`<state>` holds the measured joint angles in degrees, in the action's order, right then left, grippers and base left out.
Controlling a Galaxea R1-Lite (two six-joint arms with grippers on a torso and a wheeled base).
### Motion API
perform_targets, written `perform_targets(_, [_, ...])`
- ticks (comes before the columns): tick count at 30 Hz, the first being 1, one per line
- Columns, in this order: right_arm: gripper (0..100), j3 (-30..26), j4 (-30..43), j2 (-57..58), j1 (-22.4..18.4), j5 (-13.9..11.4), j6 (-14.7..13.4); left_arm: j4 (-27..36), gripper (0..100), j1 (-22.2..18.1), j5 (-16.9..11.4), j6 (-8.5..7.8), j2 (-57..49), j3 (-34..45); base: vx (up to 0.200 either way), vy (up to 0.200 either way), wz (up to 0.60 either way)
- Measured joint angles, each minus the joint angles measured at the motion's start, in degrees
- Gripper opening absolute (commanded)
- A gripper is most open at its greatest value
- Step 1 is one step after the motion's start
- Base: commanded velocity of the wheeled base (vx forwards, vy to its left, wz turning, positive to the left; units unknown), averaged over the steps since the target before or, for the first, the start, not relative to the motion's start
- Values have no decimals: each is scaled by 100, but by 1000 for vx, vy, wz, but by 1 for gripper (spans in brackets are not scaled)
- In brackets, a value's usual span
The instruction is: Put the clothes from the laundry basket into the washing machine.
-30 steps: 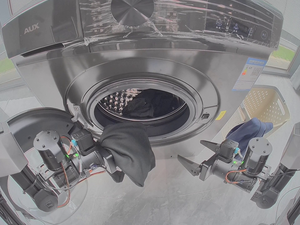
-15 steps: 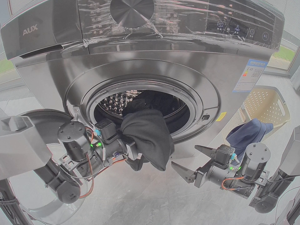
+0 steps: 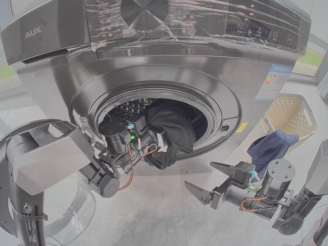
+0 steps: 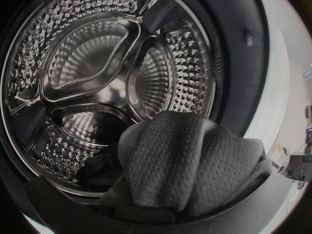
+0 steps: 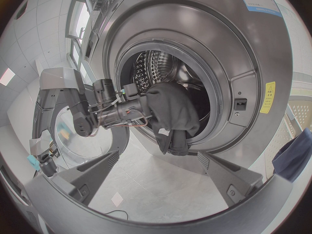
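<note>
Draping bunched over drum rim (image 3: 212, 120): black garment (image 3: 172, 125).

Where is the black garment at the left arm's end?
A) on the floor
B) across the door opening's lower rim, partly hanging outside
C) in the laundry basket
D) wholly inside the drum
B: the black garment crosses the lower rim of the washing machine opening, one end hanging outside.
</note>
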<state>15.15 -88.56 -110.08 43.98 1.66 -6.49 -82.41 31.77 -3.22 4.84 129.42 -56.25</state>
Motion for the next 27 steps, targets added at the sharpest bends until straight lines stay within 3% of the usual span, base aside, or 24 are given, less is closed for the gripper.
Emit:
perform_targets(10, [100,-2,-1,-33,24,0,-2,840,0,-121,172,27,639,-1407,0,0,0])
perform_targets(22, [100,13,-1,-72,28,1,-2,1943,0,-335,603,158,1204,-3171,0,0,0])
perform_targets(23, [100,13,0,-83,28,1,-2,1985,100,-357,633,169,1226,-3252,0,0,0])
perform_targets(27, [100,22,0,-111,30,6,-2,2029,100,-424,666,187,1273,-3372,0,0,0])
